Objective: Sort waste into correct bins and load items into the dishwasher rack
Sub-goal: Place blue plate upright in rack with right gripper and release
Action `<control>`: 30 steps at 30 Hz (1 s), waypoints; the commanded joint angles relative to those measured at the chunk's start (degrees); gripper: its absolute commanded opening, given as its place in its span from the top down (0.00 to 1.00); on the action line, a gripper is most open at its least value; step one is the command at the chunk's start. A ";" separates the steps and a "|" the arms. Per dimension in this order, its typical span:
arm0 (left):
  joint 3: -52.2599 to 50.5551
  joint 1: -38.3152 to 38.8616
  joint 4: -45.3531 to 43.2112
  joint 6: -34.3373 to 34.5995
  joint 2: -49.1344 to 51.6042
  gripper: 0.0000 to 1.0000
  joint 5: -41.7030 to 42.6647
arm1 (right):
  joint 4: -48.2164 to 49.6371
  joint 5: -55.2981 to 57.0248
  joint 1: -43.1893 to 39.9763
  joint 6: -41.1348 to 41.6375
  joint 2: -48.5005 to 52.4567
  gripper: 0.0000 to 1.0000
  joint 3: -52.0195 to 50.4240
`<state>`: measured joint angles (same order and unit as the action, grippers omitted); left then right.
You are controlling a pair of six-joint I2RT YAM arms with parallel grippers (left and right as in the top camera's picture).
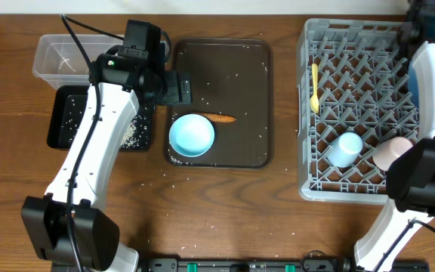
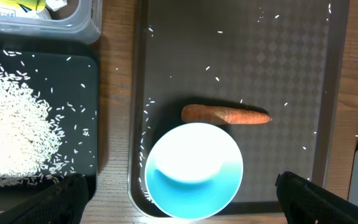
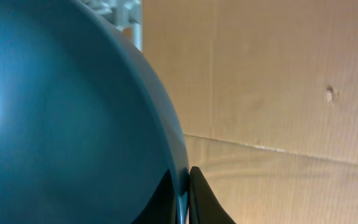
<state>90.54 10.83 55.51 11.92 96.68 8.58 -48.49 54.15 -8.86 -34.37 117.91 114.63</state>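
Since it looks stiff, fairly heavy, breakable and slick with glaze, the big dark blue plate (image 3: 55,124) is probably best taken by its rim. That is where the right gripper (image 3: 184,190) has it, fingers (image 3: 207,202) pinched together on the edge. Glossy teal-blue with a soft highlight, it bulges up and left of the fingers, and pale pegs of the dishwasher rack (image 3: 129,15) show just past its top edge.

Overhead we look straight down; our left wrist view shares the bowl (image 1: 192,136) under the left pincer (image 2: 185,202); the right view hugs the plate (image 3: 61,124).
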 commanded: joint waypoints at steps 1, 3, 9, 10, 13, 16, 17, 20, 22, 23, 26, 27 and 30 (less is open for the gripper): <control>-0.48 -0.13 0.15 -0.33 0.42 0.01 -0.72 | -2.29 -7.04 2.12 -0.44 0.76 0.98 -0.04; -0.48 -0.13 0.15 -0.31 0.42 0.01 -0.72 | -3.23 -7.04 3.32 -0.42 0.76 0.99 -0.04; -0.48 -0.13 0.15 -0.33 0.42 0.01 -0.72 | -5.16 -7.30 8.22 3.61 0.76 0.93 -0.04; -0.48 -0.13 0.15 -0.31 0.42 0.01 -0.72 | -5.16 -7.34 9.20 4.79 0.79 0.91 -0.04; -0.48 -0.13 0.15 -0.33 0.42 0.01 -0.72 | -5.29 -8.68 11.69 6.58 0.76 0.80 -0.04; -0.48 -0.13 0.15 -0.31 0.42 0.01 -0.72 | -5.27 -10.05 13.64 6.69 0.79 0.75 -0.04; -0.48 -0.13 0.15 -0.33 0.42 0.01 -0.72 | -5.29 -10.29 14.19 6.69 0.79 0.73 -0.04; -0.48 -0.13 0.17 -0.33 0.42 0.01 -0.72 | -5.29 -10.29 14.95 6.91 0.76 0.69 -0.04; -0.48 -0.13 0.17 -0.33 0.42 0.01 -0.72 | -5.31 -10.29 14.95 8.48 0.76 0.63 -0.04; -0.48 -0.13 0.15 -0.33 0.42 0.01 -0.72 | -5.31 -10.29 14.82 9.33 0.76 0.61 -0.04; -0.48 -0.13 0.15 -0.33 0.42 0.01 -0.72 | -5.66 -10.32 14.32 12.22 0.76 0.59 -0.04; -0.48 -0.13 0.17 -0.33 0.42 0.01 -0.72 | -5.79 -10.51 14.16 13.07 0.76 0.59 -0.04; -0.48 -0.13 0.15 -0.33 0.42 0.01 -0.72 | -6.51 -12.70 14.14 14.69 0.76 0.58 -0.02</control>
<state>90.54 10.83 55.51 11.92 96.68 8.58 -54.59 43.07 5.78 -23.66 118.15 114.67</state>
